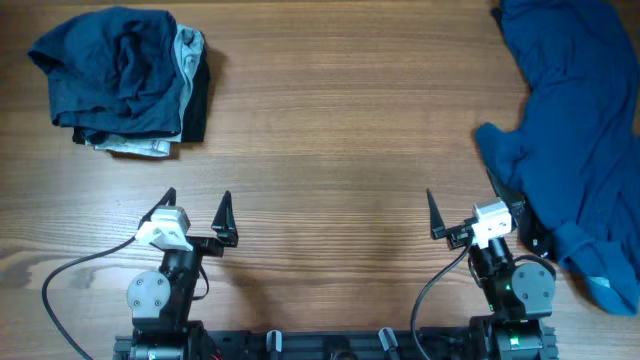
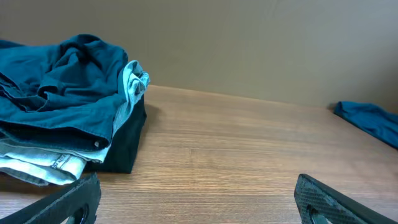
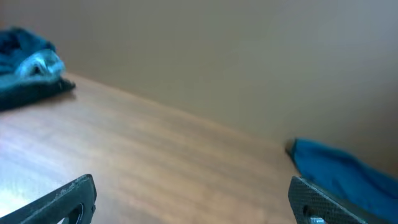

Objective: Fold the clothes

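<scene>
A crumpled blue garment (image 1: 575, 130) lies unfolded at the table's right side, reaching from the far edge to the near right; it also shows in the right wrist view (image 3: 339, 171) and the left wrist view (image 2: 370, 119). A stack of folded clothes (image 1: 125, 80), dark blue on top with grey and black below, sits at the far left and shows in the left wrist view (image 2: 68, 106). My left gripper (image 1: 195, 210) is open and empty near the front left. My right gripper (image 1: 465, 205) is open and empty, just left of the blue garment's near edge.
The wooden table (image 1: 330, 140) runs between the stack and the blue garment. A plain wall stands behind the table's far edge in the wrist views. Cables trail from both grippers toward the front edge.
</scene>
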`<action>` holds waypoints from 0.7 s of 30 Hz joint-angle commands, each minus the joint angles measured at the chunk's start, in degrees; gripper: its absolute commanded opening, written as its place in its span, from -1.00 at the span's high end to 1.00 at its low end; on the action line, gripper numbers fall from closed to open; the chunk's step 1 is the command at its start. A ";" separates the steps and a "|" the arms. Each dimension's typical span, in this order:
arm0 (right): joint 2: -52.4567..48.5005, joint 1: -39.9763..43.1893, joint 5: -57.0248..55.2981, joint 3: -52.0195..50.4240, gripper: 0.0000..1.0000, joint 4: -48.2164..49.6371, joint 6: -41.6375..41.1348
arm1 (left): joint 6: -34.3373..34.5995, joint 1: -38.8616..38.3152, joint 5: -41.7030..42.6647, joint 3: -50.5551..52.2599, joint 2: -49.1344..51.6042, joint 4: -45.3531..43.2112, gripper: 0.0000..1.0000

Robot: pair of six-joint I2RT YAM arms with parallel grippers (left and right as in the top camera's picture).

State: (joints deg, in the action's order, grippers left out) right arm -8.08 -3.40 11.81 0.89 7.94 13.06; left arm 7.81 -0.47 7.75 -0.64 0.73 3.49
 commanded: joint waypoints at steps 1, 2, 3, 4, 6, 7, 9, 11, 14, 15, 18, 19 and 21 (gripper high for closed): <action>2.05 1.03 -2.64 -0.57 -1.00 -3.19 -0.81 | 0.15 0.31 -0.57 0.33 -0.35 0.24 -1.00; 3.06 1.14 -2.62 -0.57 -1.00 -5.46 -0.94 | 0.15 0.31 -0.57 0.33 -0.35 0.24 -0.99; 4.13 1.14 -2.60 -0.57 -1.00 -7.34 -1.07 | 0.15 0.31 -0.57 0.33 -0.35 0.22 -0.99; 5.73 1.14 -3.06 -0.57 -0.99 -7.32 -1.01 | 0.15 0.31 -0.57 0.33 -0.35 0.22 -0.99; 7.87 1.18 -3.26 -0.57 -0.98 -7.23 -1.03 | 0.15 0.31 -0.57 0.33 -0.35 0.22 -1.00; 7.89 1.18 -3.23 -0.59 -1.00 -7.28 -1.20 | 0.15 0.31 -0.57 0.33 -0.35 0.22 -1.00; 7.80 1.18 -3.23 -0.59 -1.00 -7.28 -1.09 | 0.15 0.31 -0.57 0.33 -0.35 0.22 -1.00; 7.43 1.18 -3.26 -0.59 -1.00 -7.30 -1.07 | 0.15 0.31 -0.57 0.33 -0.35 0.22 -1.00; 7.10 1.18 -3.26 -0.59 -0.99 -7.28 -1.07 | 0.15 0.31 -0.57 0.33 -0.35 0.22 -1.00; 7.10 1.18 -3.26 -0.57 -0.99 -7.30 -1.09 | 0.15 0.31 -0.57 0.33 -0.35 0.22 -1.00; 7.10 1.18 -3.26 -0.59 -0.99 -7.30 -1.09 | 0.15 0.31 -0.57 0.33 -0.35 0.22 -1.00; 7.10 1.18 -3.26 -0.59 -0.99 -7.28 -1.07 | 0.15 0.31 -0.57 0.33 -0.35 0.22 -0.99; 7.10 1.18 -3.26 -0.59 -0.99 -7.30 -1.09 | 0.15 0.31 -0.57 0.33 -0.35 0.22 -1.00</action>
State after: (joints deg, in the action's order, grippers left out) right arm -1.10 -2.66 9.96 0.36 0.43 13.02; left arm 7.81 -0.47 7.75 -0.64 0.73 3.49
